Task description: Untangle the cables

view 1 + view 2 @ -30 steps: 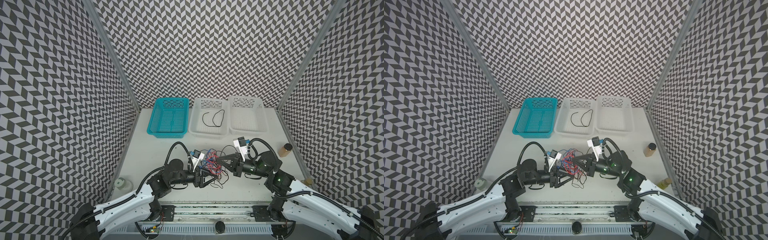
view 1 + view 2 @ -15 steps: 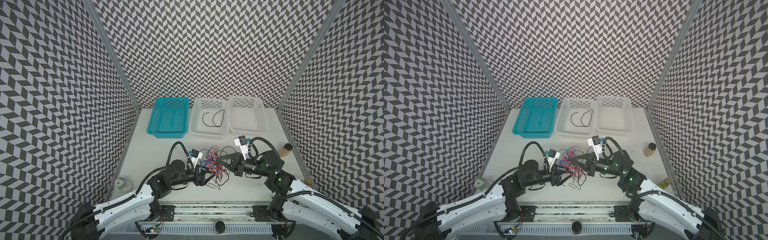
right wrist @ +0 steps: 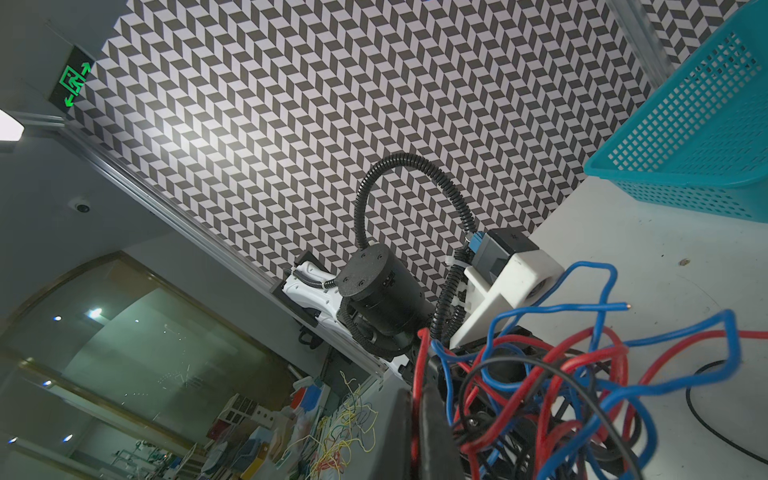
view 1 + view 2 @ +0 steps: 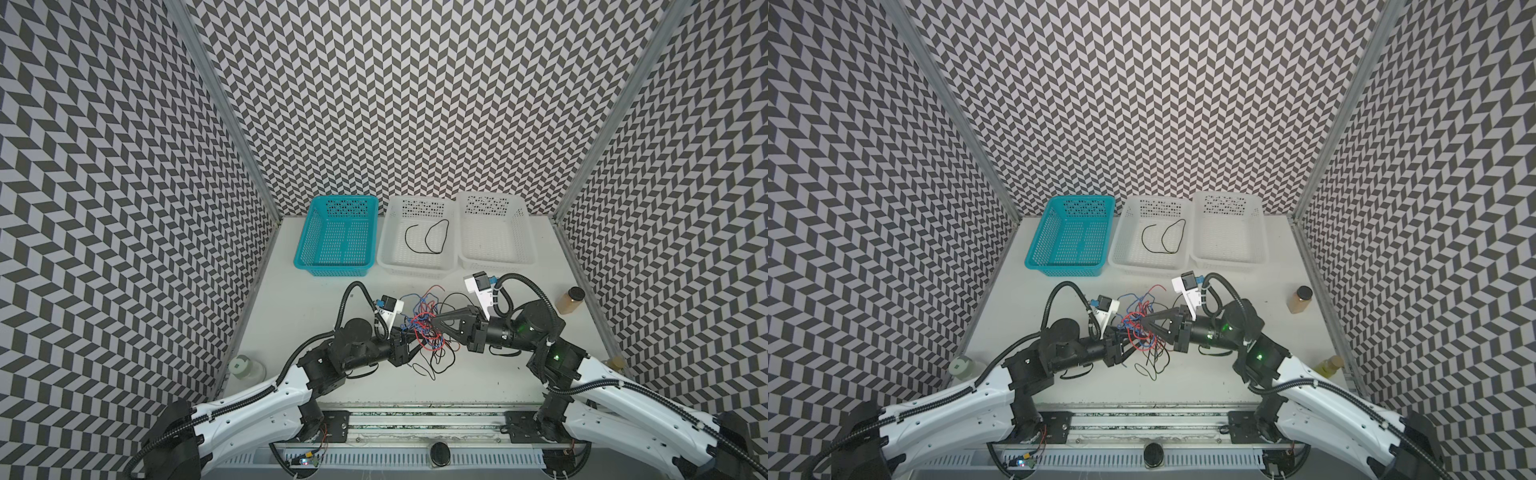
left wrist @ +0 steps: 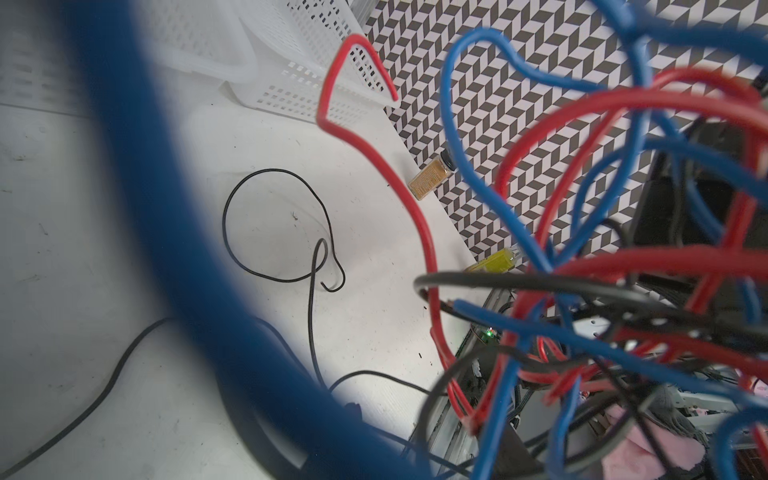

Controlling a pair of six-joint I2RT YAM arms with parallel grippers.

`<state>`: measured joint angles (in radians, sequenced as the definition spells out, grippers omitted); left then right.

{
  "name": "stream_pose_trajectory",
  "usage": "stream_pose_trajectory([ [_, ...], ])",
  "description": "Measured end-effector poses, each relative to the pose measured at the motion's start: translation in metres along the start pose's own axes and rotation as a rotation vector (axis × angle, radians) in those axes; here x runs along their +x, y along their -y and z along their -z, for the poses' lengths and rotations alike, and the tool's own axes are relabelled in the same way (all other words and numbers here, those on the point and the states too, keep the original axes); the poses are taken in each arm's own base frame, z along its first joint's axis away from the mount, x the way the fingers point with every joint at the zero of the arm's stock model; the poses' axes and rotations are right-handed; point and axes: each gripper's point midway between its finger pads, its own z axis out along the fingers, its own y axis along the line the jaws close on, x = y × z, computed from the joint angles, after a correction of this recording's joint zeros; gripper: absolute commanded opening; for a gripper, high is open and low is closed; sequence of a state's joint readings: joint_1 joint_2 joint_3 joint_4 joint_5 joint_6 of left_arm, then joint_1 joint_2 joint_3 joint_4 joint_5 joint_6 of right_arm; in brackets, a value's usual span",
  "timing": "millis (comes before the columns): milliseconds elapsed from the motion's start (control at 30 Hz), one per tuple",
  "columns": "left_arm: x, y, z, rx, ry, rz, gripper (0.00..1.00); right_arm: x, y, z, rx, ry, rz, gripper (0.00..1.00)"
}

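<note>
Here cables [image 4: 424, 332] are light, floppy, snag easily; R gripper [image 4: 433, 326] clamped on them, L gripper [image 4: 412, 345]: cannot tell. Grab a loose end.

- White moulded arm shells [image 4: 257, 411], tied along their length with slim black hoses.
- Black round joint cap [image 3: 365, 270] ringed with small screws.
- Black corrugated hose [image 3: 401, 156] looping to a white camera mount [image 3: 519, 270] with a blue plug [image 3: 478, 245].
- Matte black, wedge-shaped right gripper [image 4: 434, 323].
- Green status light [image 4: 557, 356].

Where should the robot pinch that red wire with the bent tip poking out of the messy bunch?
Probably on the bare stretch of the red wire just behind its bent tip, coming from the white baskets' side: there it arcs clear of the tangle, nothing crossing it.
</note>
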<state>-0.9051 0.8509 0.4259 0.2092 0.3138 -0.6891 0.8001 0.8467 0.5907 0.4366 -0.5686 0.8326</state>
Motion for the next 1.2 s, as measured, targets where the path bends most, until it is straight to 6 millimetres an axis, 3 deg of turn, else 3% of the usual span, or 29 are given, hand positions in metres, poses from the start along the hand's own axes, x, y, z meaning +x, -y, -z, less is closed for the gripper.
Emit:
stream_pose_trajectory([
  [233, -0.001, -0.002, -0.004, -0.011, -0.002, 0.004, 0.55, 0.001, 0.002, -0.001, 0.003, -0.002, -0.005, 0.0],
  [467, -0.002, -0.002, -0.004, -0.014, 0.006, 0.007, 0.44, 0.001, 0.003, -0.002, 0.007, -0.003, -0.008, 0.0],
  [700, -0.007, 0.001, -0.004, -0.004, 0.026, 0.012, 0.49, 0.004, 0.008, -0.004, 0.019, -0.001, -0.015, 0.0],
  [900, -0.007, 0.002, -0.004, -0.003, 0.028, 0.011, 0.33, 0.011, 0.016, -0.009, 0.032, -0.017, -0.028, 0.0],
  [1100, -0.007, 0.001, -0.004, -0.007, 0.028, 0.007, 0.01, 0.011, 0.016, -0.01, 0.028, -0.013, -0.018, 0.0],
  [1200, -0.005, -0.001, -0.004, -0.018, 0.02, 0.011, 0.0, 0.01, 0.017, -0.006, 0.052, -0.006, -0.008, 0.0],
])
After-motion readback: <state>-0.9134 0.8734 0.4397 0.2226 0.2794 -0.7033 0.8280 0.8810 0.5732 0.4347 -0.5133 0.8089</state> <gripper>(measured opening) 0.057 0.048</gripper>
